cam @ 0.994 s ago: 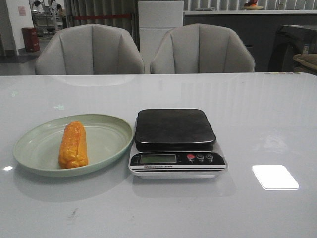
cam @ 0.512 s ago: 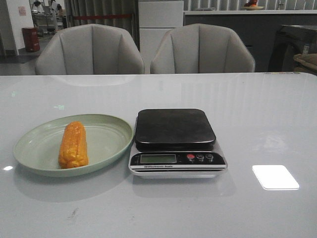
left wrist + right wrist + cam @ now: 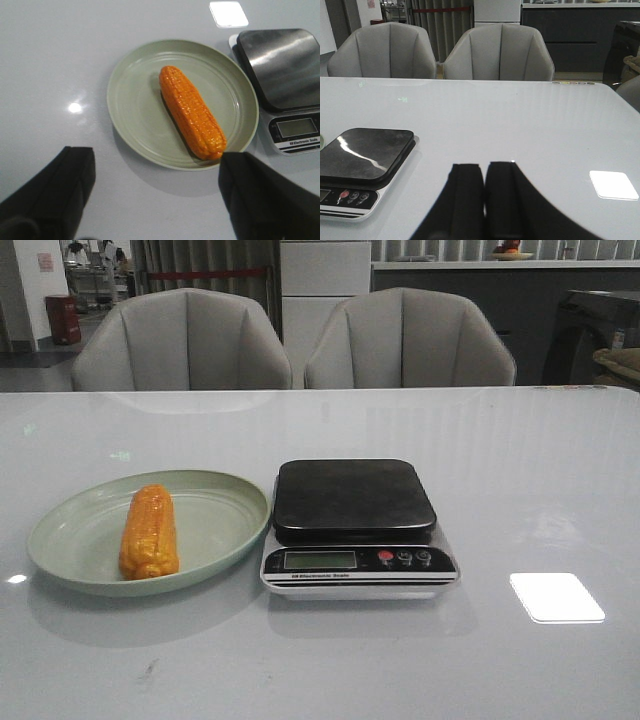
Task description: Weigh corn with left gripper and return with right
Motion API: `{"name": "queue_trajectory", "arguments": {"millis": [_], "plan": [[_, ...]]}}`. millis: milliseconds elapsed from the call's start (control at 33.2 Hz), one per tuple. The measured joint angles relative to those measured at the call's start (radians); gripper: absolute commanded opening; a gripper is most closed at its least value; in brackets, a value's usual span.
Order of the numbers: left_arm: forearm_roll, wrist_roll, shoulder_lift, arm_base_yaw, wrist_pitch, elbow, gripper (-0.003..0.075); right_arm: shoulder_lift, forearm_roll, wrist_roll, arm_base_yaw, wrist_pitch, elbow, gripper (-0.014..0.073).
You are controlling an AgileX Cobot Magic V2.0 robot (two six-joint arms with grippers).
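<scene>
The orange-yellow corn (image 3: 148,532) lies on a pale green plate (image 3: 215,498) left of the scale (image 3: 353,502). In the left wrist view the corn (image 3: 191,112) lies diagonally on the plate (image 3: 135,107), with the scale (image 3: 285,70) beside it. My left gripper (image 3: 157,175) is open and empty, short of the plate's rim, one black finger (image 3: 70,185) far to one side, the other (image 3: 252,190) close to the corn's tip. My right gripper (image 3: 485,172) is partly open and empty over bare table, off to the side of the scale (image 3: 362,155). Neither gripper shows in the front view.
Two grey chairs (image 3: 182,340) (image 3: 408,338) stand behind the table's far edge. A bright light reflection (image 3: 556,597) lies on the white tabletop right of the scale. The scale's display and buttons (image 3: 402,558) face the front.
</scene>
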Motion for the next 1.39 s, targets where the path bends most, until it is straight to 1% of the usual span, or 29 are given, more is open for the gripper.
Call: {"name": "queue_trajectory", "arguments": {"millis": [181,271,391,542,783,843,873,964,994,1054,1114,1265,1385], "plan": [[-0.033,0.000,0.208,-0.093,-0.053,-0.089,0.0565,0.000,0.000,0.000,0.000,0.000,0.000,0.0167],[-0.040,-0.018,0.319,-0.115,-0.056,-0.140,0.0565,0.000,0.000,0.000,0.000,0.000,0.000,0.0167],[-0.047,-0.047,0.463,-0.118,-0.037,-0.213,0.0565,0.000,0.000,0.000,0.000,0.000,0.000,0.0167],[-0.055,-0.054,0.621,-0.121,0.019,-0.318,0.0565,0.000,0.000,0.000,0.000,0.000,0.000,0.0167],[-0.058,-0.056,0.781,-0.121,0.091,-0.420,0.0554,0.000,0.000,0.000,0.000,0.000,0.000,0.0167],[-0.060,-0.057,0.807,-0.121,0.099,-0.427,0.0511,0.000,0.000,0.000,0.000,0.000,0.000,0.0167],[-0.063,-0.057,0.820,-0.121,0.104,-0.431,0.0463,0.000,0.000,0.000,0.000,0.000,0.000,0.0167],[-0.071,-0.057,0.841,-0.121,0.123,-0.450,0.0281,0.000,0.000,0.000,0.000,0.000,0.000,0.0167],[-0.072,-0.057,0.843,-0.121,0.129,-0.456,0.0206,0.000,0.000,0.000,0.000,0.000,0.000,0.0167],[-0.073,-0.057,0.846,-0.121,0.136,-0.469,0.0101,0.000,0.000,0.000,0.000,0.000,0.000,0.0167],[-0.073,-0.057,0.847,-0.121,0.144,-0.486,0.0132,0.000,0.000,0.000,0.000,0.000,0.000,0.0167],[-0.085,-0.057,0.850,-0.123,0.185,-0.558,0.0133,0.000,0.000,0.000,0.000,0.000,0.000,0.0167],[-0.100,-0.057,0.850,-0.148,0.202,-0.638,0.0133,0.000,0.000,0.000,0.000,0.000,0.000,0.0167]]}}
